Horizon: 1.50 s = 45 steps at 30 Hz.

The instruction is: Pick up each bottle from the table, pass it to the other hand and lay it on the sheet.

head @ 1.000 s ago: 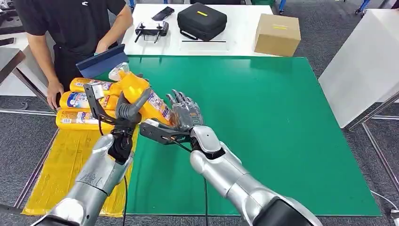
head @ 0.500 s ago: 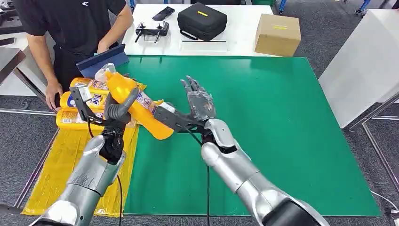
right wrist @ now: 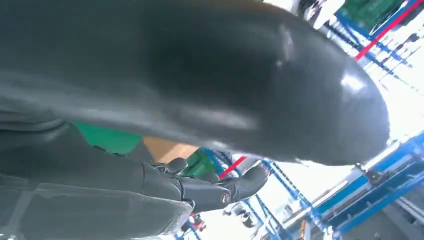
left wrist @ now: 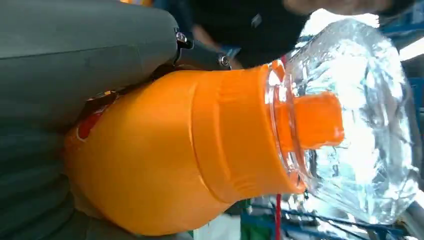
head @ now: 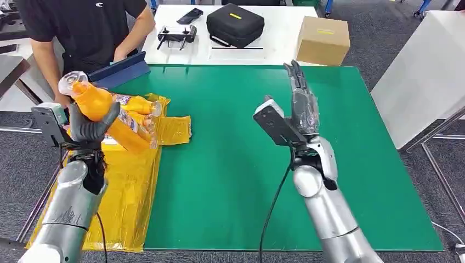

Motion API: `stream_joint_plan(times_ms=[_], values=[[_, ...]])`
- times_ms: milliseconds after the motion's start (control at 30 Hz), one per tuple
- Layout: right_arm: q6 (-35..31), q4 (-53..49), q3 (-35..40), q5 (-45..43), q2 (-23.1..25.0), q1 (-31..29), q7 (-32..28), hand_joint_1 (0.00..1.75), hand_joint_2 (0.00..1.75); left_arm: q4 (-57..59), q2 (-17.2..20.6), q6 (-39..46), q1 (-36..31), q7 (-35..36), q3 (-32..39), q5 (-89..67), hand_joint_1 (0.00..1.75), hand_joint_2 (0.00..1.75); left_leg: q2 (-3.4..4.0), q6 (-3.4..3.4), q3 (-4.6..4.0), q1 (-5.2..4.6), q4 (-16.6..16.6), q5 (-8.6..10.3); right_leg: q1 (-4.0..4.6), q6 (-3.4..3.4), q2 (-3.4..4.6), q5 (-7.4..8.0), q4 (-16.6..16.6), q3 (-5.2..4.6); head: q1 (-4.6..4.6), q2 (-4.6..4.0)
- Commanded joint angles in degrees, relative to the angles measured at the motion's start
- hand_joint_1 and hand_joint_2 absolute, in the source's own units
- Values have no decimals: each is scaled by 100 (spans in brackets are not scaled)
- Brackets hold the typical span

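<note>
- The left hand [head: 90, 123] is raised above the left edge of the tabletop, its dark fingers wrapped around an orange plastic bottle with a clear domed cap [head: 101, 112]; the bottle is tilted, cap up and away from the robot, base down toward the green mat.
- From the left wrist camera the same bottle [left wrist: 200, 150] sits tight against the grey thumb [left wrist: 85, 55] — the orange spout shows inside the transparent cap.
- The bottle hangs over the crinkled yellow plastic sheet [head: 118, 203], which lies along the left side of the green mat [head: 307, 137] and droops off the tabletop's edge.
- More orange bottles with printed labels [head: 140, 107] lie on the far end of that sheet, just behind the held one.
- The right hand [head: 301, 101] is lifted over the middle of the mat, well apart from the bottle — fingers straight, pointing away from the robot, holding nothing.
- A person in a black shirt [head: 88, 27] stands at the far left corner, beside a blue tablet [head: 120, 70].
- On the white table beyond: a black zip case [head: 236, 24], a cardboard box [head: 323, 39] and a handheld controller [head: 176, 35].
</note>
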Motion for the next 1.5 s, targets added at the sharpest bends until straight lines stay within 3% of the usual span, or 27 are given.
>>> stream_joint_plan(times_ms=[33,200,500,700,833,1067,1500], values=[[52,-228,-292,23,-173,116,-29,0,0,-261,132,10,-148,42,259,-207,175,175,-2,-15,19,3,3,-11,3,-9,-4,-11,0,22,0,0],[71,-233,-281,46,-180,108,-6,0,0,-255,164,78,-148,-26,200,-418,175,175,1,-17,25,2,3,-14,1,-10,-1,-13,1,27,-2,0],[126,141,-166,-168,-205,5,-118,0,0,175,1119,718,-247,-195,-929,-3432,175,175,6,-13,15,3,-1,-5,2,-8,2,-4,-1,15,0,0],[53,738,-2,-432,-329,-339,-275,0,0,1387,1885,1202,-54,-615,-2118,-4284,175,175,14,-9,27,-4,-11,-4,-4,-5,14,-1,-5,20,0,0],[-38,1003,48,-686,-466,-406,-392,0,0,826,2858,1432,179,-550,-2650,-4357,175,175,41,-20,46,1,-8,-18,-1,-12,37,-7,-5,35,2,0],[-107,1168,62,-900,-538,-431,-521,0,0,192,3590,1334,796,-288,-2887,-4633,175,175,30,-14,23,5,-3,-12,3,-10,28,-6,-1,17,2,0],[-82,1250,74,-921,-510,-475,-533,0,0,543,3662,1393,1009,-214,-3179,-4929,175,175,4,-9,8,2,-6,-2,-1,-8,4,-5,-1,9,4,0]])
